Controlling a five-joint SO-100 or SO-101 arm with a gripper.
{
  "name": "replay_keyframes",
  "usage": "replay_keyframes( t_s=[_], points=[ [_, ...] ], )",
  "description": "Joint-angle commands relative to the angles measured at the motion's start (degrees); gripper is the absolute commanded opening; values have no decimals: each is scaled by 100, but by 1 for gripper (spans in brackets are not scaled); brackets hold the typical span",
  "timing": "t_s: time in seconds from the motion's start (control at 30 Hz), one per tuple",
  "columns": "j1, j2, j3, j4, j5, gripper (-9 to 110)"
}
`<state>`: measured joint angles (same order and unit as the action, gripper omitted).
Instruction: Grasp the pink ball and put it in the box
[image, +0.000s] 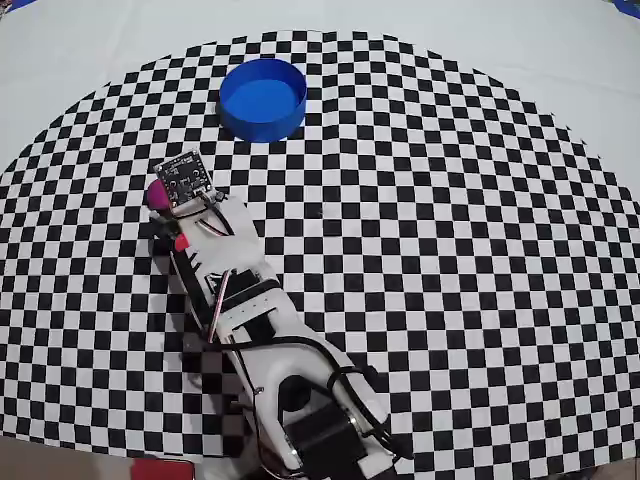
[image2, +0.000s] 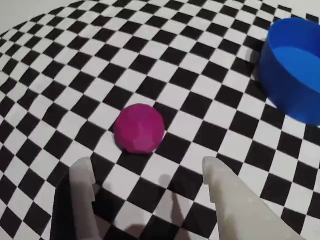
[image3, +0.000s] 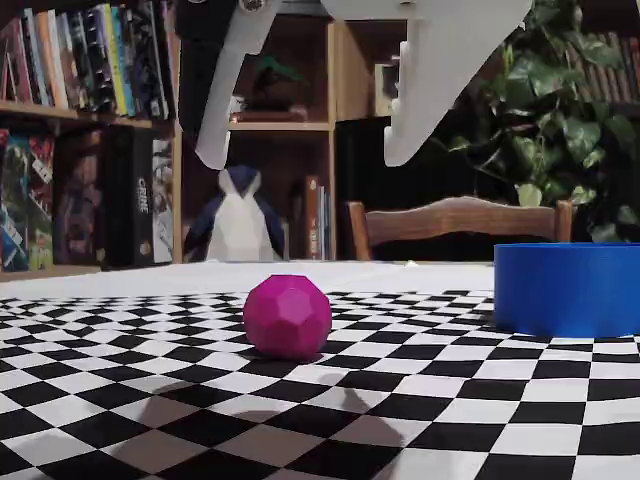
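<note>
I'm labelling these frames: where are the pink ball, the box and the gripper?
pink ball (image2: 139, 127): wrist view, middle of its front.
box (image3: 566, 290): fixed view, outer wall.
gripper (image2: 147, 177): wrist view, open, midway between fingertips.

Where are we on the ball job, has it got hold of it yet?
Not yet. Done: the gripper is lined up above the pink ball, jaws open. In hand: nothing; in the fixed view the ball sits on the checkered cloth, fingertips clear above it. Left: lower, close, carry it to the blue tub, which looks empty overhead.
</note>
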<state>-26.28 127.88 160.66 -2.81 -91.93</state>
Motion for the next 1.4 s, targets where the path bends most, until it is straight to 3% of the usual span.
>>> replay_keyframes(
  t_s=[0.0, 1.37],
  points=[
    [-44, -62, -501, -70, 26, 25],
    [-44, -1248, -1283, -185, 26, 25]
  ],
)
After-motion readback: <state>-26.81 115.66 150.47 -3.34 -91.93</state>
